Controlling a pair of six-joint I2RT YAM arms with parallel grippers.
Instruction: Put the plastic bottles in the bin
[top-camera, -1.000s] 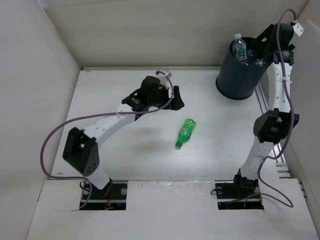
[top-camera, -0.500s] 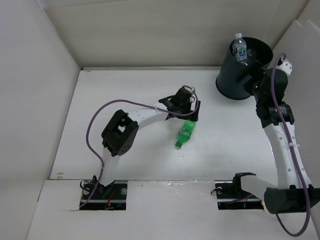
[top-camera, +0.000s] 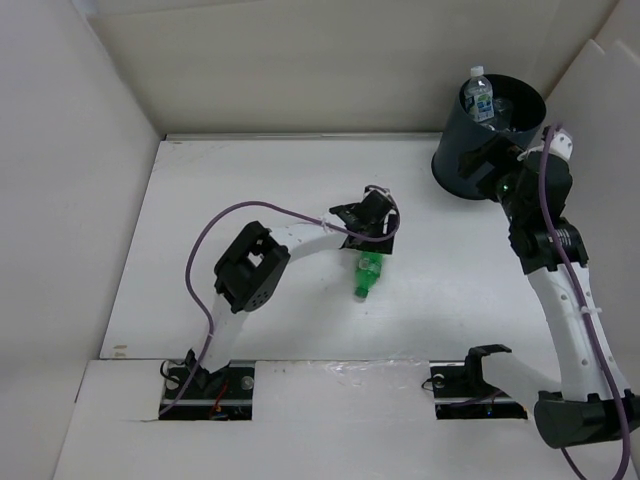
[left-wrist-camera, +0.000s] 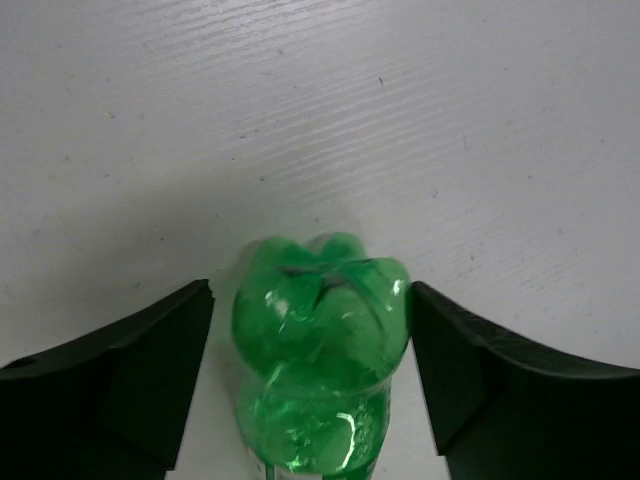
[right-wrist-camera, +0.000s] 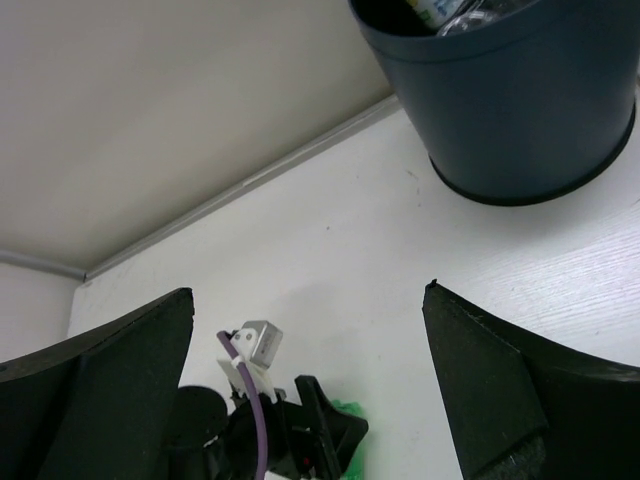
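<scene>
The white worktop (top-camera: 250, 170) is being used to carry everything. The dark bin (top-camera: 455, 140) is being borne at its far right corner. The right tool (right-wrist-camera: 305, 300) is being held just beside the bin's near wall, its fingers spread wide on nothing. The left tool (left-wrist-camera: 310, 300) is being held low at mid-worktop, its fingers parted either side of the green bottle (top-camera: 367, 274), which is lying on its side. A clear bottle (top-camera: 481, 98), white-capped and blue-labelled, is being contained upright in the bin.
</scene>
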